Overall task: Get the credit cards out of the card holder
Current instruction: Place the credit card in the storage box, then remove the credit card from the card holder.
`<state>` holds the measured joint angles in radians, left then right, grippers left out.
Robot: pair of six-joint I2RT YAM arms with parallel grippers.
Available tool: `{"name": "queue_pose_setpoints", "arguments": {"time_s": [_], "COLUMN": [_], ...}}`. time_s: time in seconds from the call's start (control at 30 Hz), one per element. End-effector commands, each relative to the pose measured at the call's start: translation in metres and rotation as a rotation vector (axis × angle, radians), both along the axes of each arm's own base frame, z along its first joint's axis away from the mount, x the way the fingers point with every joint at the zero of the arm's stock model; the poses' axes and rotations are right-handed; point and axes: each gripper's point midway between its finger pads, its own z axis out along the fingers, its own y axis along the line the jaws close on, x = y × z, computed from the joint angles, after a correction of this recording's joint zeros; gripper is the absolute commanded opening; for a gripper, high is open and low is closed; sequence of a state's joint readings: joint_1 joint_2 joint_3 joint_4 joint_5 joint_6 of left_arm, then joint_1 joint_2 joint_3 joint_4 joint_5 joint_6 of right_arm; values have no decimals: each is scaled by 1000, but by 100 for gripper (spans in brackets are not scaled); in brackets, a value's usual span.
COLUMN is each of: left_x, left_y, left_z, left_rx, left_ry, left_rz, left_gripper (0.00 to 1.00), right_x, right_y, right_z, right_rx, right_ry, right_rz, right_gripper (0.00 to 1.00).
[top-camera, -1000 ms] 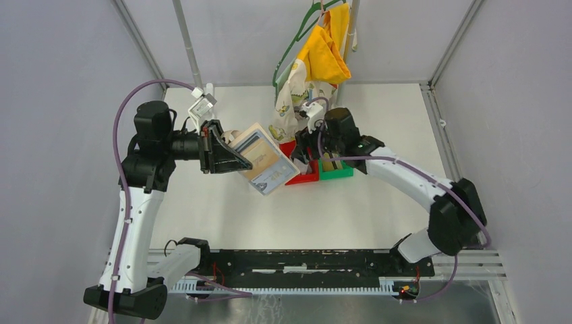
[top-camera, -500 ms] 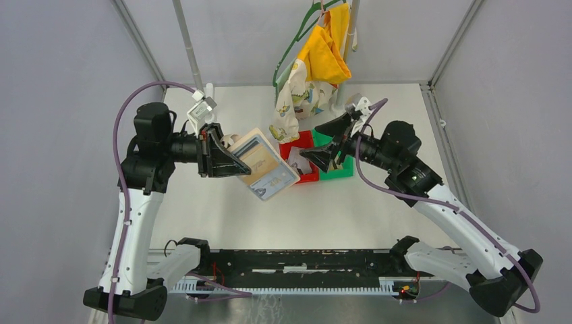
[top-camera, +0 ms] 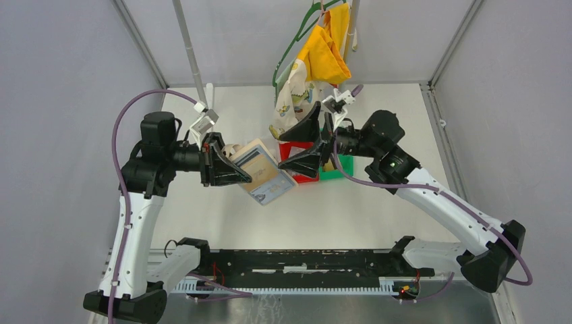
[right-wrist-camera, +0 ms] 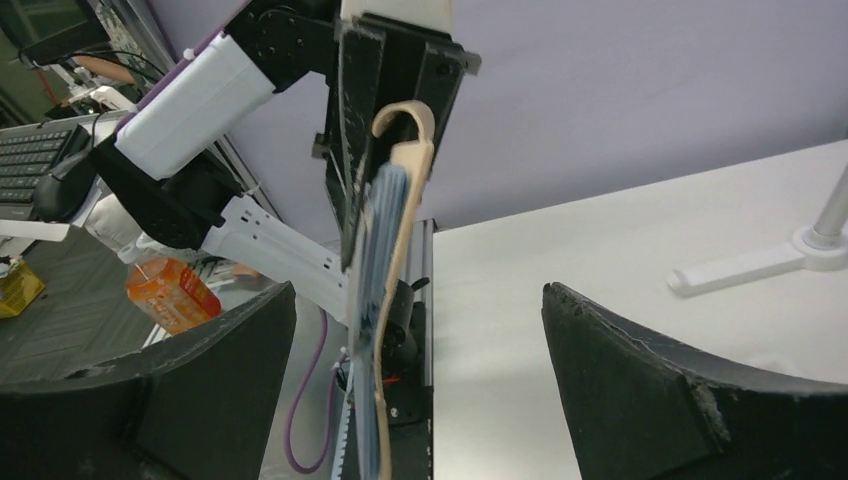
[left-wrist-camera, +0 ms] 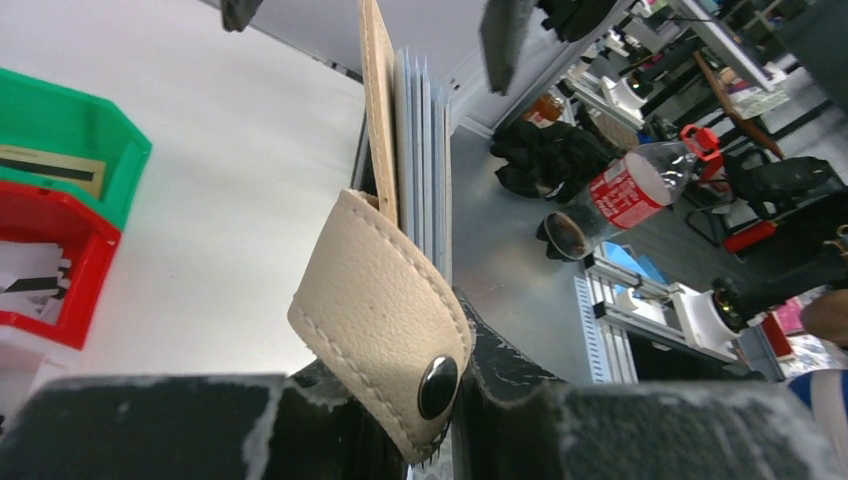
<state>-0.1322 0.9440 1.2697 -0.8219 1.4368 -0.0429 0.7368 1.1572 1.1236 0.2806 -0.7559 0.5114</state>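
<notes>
My left gripper (top-camera: 237,166) is shut on the snap-tab end of the tan card holder (top-camera: 264,169) and holds it tilted above the table. In the left wrist view the card holder (left-wrist-camera: 385,300) stands edge-on, its clear sleeves (left-wrist-camera: 422,150) fanned beside the tan cover. Pale credit cards (top-camera: 271,191) show inside the sleeves. My right gripper (top-camera: 289,154) stands wide open just right of the holder, facing it. In the right wrist view the card holder (right-wrist-camera: 385,300) runs edge-on between my right fingers (right-wrist-camera: 200,390), closer to the left one and touching neither.
A red bin (top-camera: 305,177) and a green bin (top-camera: 340,166) sit side by side behind the right gripper, with flat cards (left-wrist-camera: 45,170) lying in them. Clothes on a hanger (top-camera: 317,57) dangle at the back. A slanted white pole (top-camera: 191,54) stands at the back left.
My right arm has lifted off the bins, opened wide and swung round to face the card holder. My left gripper keeps its grip, and the holder has shifted slightly.
</notes>
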Motion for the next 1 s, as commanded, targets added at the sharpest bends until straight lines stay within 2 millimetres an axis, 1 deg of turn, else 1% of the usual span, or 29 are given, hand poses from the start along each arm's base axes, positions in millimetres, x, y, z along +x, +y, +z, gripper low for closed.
{"name": "queue_pose_setpoints", "arguments": {"time_s": [0.0,0.07,0.13,0.17,0.23,0.37,0.43,0.5,0.53,0.6,0.67,0.7,0.83,0.9,0.93,0.97], "left_x": [4,5,4,1,-2,-5,-7,-9,-10,-10,-10,-11,-11,-12,-12,-13], "left_y": [2,3,5,5,7,8,8,7,7,6,5,5,3,3,2,2], "left_z": [-16,-21,-25,-27,-29,-28,-26,-24,-23,-22,-20,-19,-15,-13,-12,-10], "left_rx": [44,65,86,96,110,119,116,108,101,92,82,75,53,45,40,33], "left_ry": [-124,-124,-129,-112,-117,-124,-133,-137,-132,-120,-107,-99,-68,-57,-51,-46], "left_rz": [4,-4,-12,-20,-34,-46,-49,-51,-55,-60,-65,-68,-80,-82,-85,-88], "left_gripper": [2,2,2,2,2,2,2,2,2,2,2,2,2,2,2,2], "right_x": [-18,-21,-20,-18,-20,-16,-20,-26,-30,-36,-41,-43,-46,-46,-47,-48], "right_y": [15,25,36,41,47,53,53,52,53,54,57,59,65,66,66,66], "right_z": [26,22,13,4,-5,-18,-20,-21,-22,-23,-24,-23,-23,-25,-25,-26], "right_rx": [5,-35,-97,-141,-192,-272,-278,-277,-279,-277,-279,-278,-278,-282,-281,-278], "right_ry": [-67,-80,-87,-94,-106,-127,-136,-135,-122,-93,-59,-50,-18,-8,-2,5], "right_rz": [82,100,105,102,120,123,147,177,198,243,284,295,323,323,327,332], "right_gripper": [98,98,98,98,98,98,98,90,85,69,60,58,59,57,54,49]}}
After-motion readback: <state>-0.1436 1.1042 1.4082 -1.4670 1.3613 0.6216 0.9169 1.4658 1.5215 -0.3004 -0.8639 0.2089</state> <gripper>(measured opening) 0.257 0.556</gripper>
